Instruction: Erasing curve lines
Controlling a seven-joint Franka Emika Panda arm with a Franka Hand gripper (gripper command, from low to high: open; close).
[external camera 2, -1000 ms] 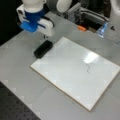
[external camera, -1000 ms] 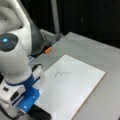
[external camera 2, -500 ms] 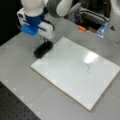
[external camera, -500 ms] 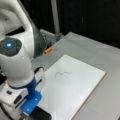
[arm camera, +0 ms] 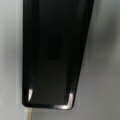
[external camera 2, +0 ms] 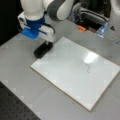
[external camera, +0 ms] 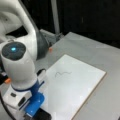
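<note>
The curve lines are a short thin dark squiggle on the white board, and they show unsmudged in both front views. A black eraser block lies on the grey table just off the middle of the board's short edge at a front view's left. My gripper is directly over the eraser's end nearest the board, still well above its top. In the wrist view the eraser fills most of the frame lengthwise, and no fingers show there.
A small orange object lies on the table beyond the board, also seen beside the arm. Equipment with a pale blue part stands at the back. A dark perforated mat borders the table at bottom left.
The gripper has come down over the black eraser, which now sits partly under the hand. The board and the squiggle are unchanged.
</note>
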